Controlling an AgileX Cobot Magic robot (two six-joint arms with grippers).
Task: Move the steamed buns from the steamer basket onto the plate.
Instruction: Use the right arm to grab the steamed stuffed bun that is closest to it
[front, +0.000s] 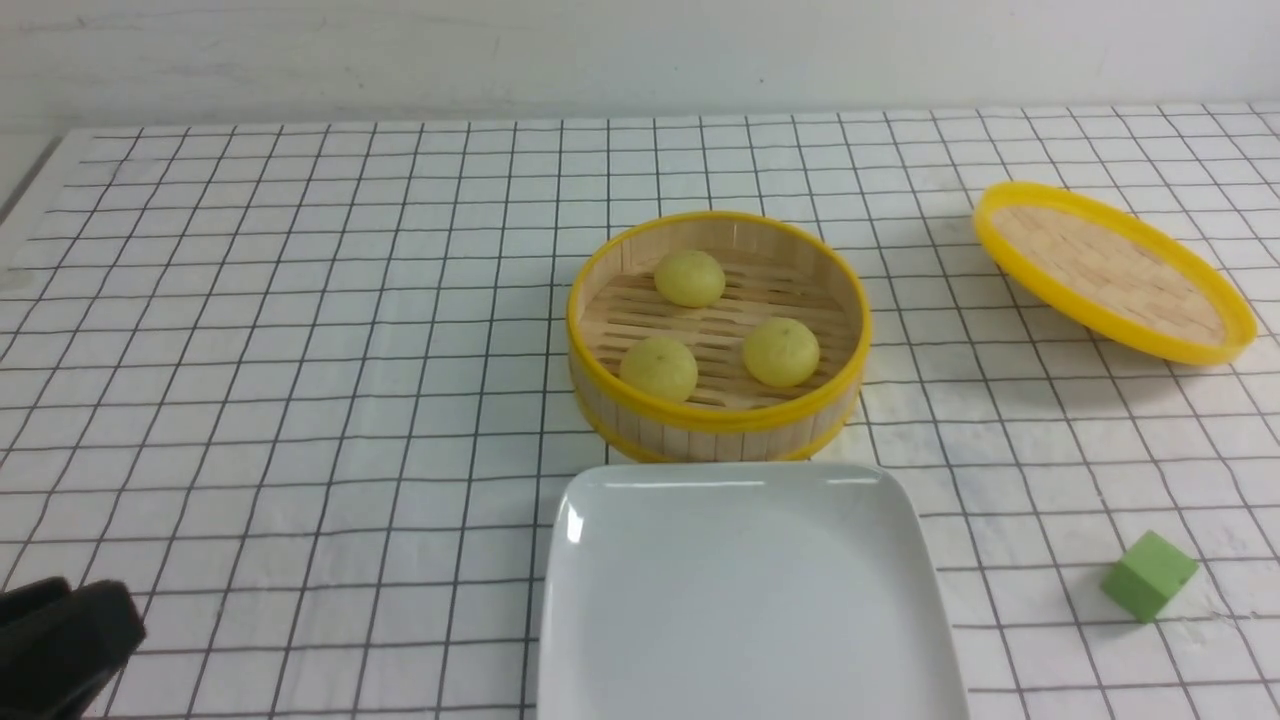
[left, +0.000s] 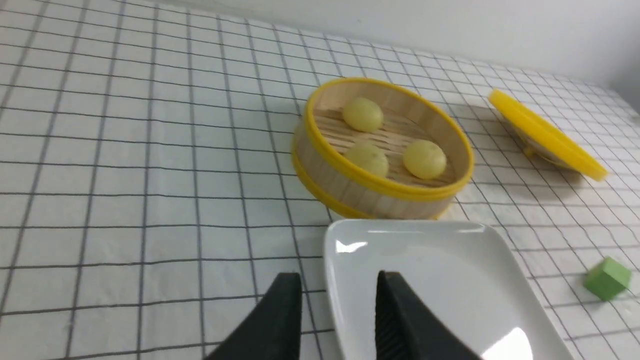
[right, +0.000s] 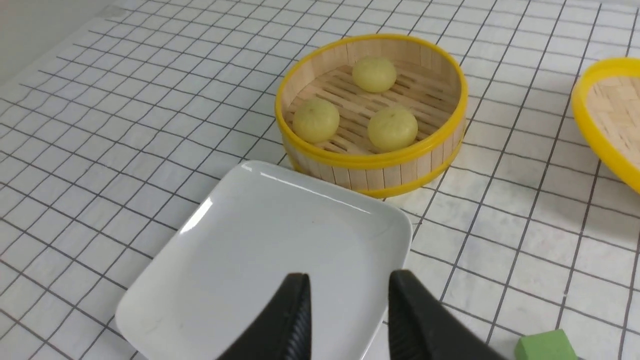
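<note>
Three pale yellow-green steamed buns (front: 690, 278) (front: 659, 368) (front: 781, 351) lie inside the bamboo steamer basket (front: 718, 430) at the table's middle. Just in front of it sits the white plate (front: 750, 600), bare. My left gripper (left: 339, 280) is open and holds nothing, hovering far to the left of the plate, well short of the basket (left: 370, 195). In the front view only a black part of the left arm (front: 60, 640) shows at the bottom left. My right gripper (right: 349, 280) is open too, empty, in the air off the plate's (right: 260, 240) near right side, with the basket (right: 380, 175) beyond it.
The shallow yellow-rimmed lid (front: 1110, 270) lies tilted at the back right. A green cube (front: 1148, 575) sits on the checked tablecloth (front: 300, 350) at the front right, also seen as the cube (left: 606, 278) in the left wrist view and the cube (right: 542, 347) in the right wrist view.
</note>
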